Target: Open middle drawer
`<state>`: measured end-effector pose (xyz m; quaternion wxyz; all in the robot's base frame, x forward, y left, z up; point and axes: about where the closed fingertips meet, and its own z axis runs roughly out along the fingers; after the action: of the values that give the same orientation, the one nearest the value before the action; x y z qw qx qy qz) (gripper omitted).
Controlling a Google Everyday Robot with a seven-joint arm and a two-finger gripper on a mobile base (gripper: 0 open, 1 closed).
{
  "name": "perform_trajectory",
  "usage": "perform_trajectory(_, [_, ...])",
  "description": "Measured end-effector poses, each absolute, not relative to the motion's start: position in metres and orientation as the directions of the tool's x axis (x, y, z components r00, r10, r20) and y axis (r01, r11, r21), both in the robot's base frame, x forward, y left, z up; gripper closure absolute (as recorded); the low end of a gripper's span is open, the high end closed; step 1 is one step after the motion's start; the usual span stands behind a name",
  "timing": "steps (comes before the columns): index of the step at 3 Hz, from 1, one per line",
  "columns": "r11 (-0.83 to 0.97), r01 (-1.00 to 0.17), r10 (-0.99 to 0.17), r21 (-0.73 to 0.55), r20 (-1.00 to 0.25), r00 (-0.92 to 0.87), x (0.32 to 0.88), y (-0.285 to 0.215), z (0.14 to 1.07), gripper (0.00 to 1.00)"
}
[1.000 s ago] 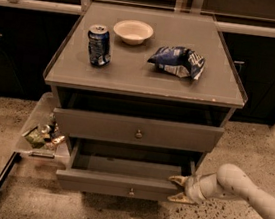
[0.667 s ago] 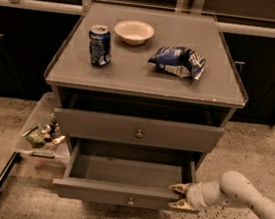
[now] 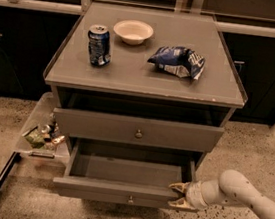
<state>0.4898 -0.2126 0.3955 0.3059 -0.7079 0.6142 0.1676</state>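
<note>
At the lower right of the frame the pale arm [image 3: 249, 198] reaches in from the right edge. Its gripper [image 3: 175, 195] sits at the right end of the middle drawer [image 3: 116, 191]. The two tan fingers [image 3: 179, 186] straddle the drawer's front panel and clasp it, one just inside the box and the other against the outer face. The drawer stands well out of the cabinet at lower centre, showing its bare grey inside, with a small round knob [image 3: 130, 199] at the middle of the front. Just above it is the upper drawer [image 3: 95, 125], with its own knob [image 3: 138, 133] and a dark gap over it. Left of the cabinet, a clear tray [image 3: 37, 112] holds small bits of clutter on the speckled floor [image 3: 246, 146]. Further back, on the cabinet top [image 3: 131, 78], a blue soda can [image 3: 99, 45] stands upright at the left. A crumpled blue chip bag [image 3: 178, 61] lies to the right, and a pale bowl [image 3: 133, 32] sits behind and between them.
</note>
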Motion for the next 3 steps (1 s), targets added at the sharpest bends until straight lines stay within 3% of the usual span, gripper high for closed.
perform_trajectory(2, [-0.067,-0.974,-0.753,-0.216,-0.629,0.191,0.497,-0.205,0.399,0.34])
perform_trajectory(3, [-0.111,-0.972,-0.741,-0.208,-0.634,0.220,0.474,-0.202,0.397,0.38])
